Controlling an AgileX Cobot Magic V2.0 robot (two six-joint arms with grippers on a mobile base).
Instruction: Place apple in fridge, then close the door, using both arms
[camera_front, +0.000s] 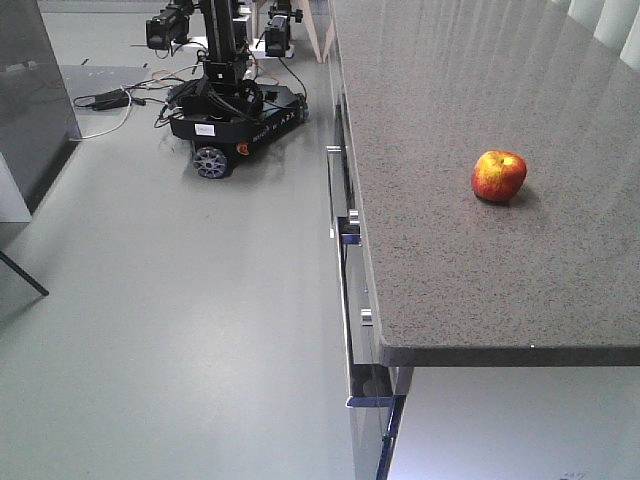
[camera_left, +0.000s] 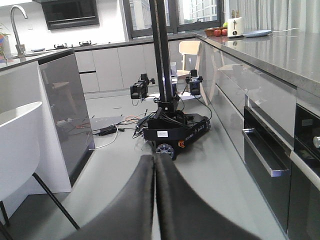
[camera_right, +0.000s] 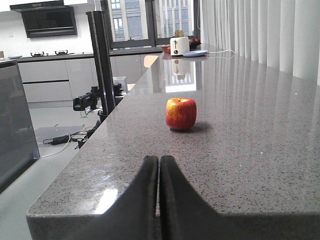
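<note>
Both closed tight, nothing held: our left pincer (camera_left: 154, 167) & right pincer (camera_right: 159, 170). Right pincer faces the apple (camera_right: 181, 114) on the counter (camera_right: 250, 165), prob. lined up for a grab.

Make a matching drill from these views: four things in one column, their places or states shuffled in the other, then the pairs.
Column one
1. apple
2. wheeled robot
3. toaster
4. left pincer

Column two
A. shut, pointing out over the floor
B. standing on the floor, wheels down
C. alone on the near stretch of the grey counter
D. at the far end of the grey counter

Pairs: 1-C; 2-B; 3-D; 4-A
</note>
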